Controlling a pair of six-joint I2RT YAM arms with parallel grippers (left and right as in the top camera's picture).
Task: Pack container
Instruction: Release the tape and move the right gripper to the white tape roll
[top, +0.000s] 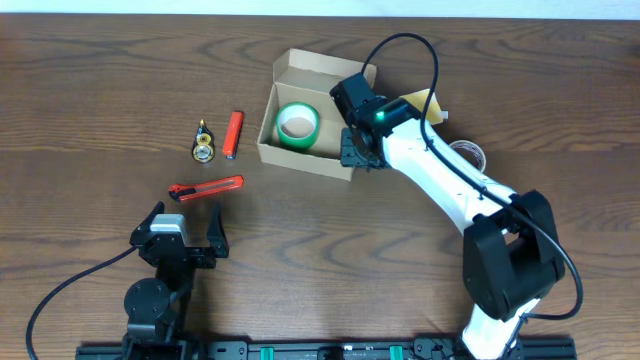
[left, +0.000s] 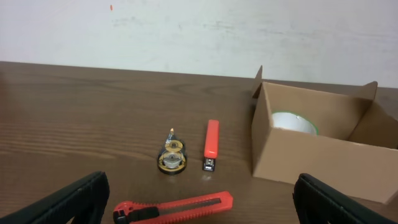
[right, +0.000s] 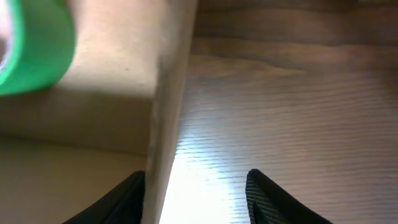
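The container (top: 300, 160) is an open tan cardboard box with its lid flap standing at the back. A green tape roll (top: 297, 125) lies inside it. My right gripper (top: 352, 150) is open at the box's right wall. In the right wrist view its fingers (right: 196, 193) straddle that wall (right: 171, 93), with the green roll (right: 31, 50) at the upper left. My left gripper (top: 185, 225) is open and empty near the front left. In the left wrist view its fingers (left: 202, 190) frame a red utility knife (left: 174, 208), with the box (left: 292, 155) to the right.
A red utility knife (top: 206, 188), a red stapler (top: 233, 134) and a small yellow tape dispenser (top: 203, 144) lie left of the box. A clear tape roll (top: 468, 153) lies to the right, and a tan-yellow item (top: 425, 103) shows behind the right arm.
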